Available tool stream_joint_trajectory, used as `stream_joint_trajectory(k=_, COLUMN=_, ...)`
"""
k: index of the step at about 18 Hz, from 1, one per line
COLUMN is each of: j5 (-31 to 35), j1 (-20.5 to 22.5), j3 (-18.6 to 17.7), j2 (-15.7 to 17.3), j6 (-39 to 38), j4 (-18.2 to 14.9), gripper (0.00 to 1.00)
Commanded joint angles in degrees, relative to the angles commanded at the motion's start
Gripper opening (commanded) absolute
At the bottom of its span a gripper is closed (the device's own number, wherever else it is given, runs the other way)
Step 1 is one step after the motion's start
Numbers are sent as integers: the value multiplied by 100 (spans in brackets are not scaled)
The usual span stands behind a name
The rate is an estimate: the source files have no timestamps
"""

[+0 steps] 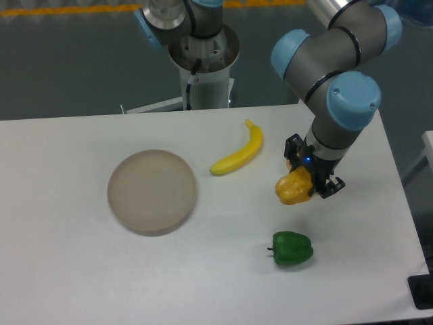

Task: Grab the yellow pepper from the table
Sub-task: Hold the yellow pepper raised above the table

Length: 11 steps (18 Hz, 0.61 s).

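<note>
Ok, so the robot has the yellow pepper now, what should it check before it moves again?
1. Gripper shut on the lumpy golden-yellow pepper: ok.
2. Pepper lifted off the white table: ok.
3. Pepper apart from the dark green pepper: ok.
4. Long curved yellow banana away from the arm: ok.
5. Round beige-grey plate out of the way: ok.
6. Orange wedge piece: hidden, cannot tell.

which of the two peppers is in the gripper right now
The yellow pepper, clamped in the gripper above the table. The green pepper lies free on the tabletop, nearer the front edge.
</note>
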Motion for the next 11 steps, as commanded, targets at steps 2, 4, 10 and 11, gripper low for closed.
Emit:
stream_joint_trajectory(k=2, j5=-53, j1=0, j3=0, j2=0, j6=96, j4=0, gripper=0)
stream_joint_trajectory(k=4, j5=-53, j1=-9, j3=0, j2=9, j6=219, j4=0, gripper=0)
stream_joint_trajectory(k=10, j5=-229, j1=-9, j3=0, j2=9, j6=343, j4=9, gripper=0)
stream_joint_trajectory(k=11, j5=-238, j1=0, j3=0, j2=9, j6=334, j4=9, gripper=0)
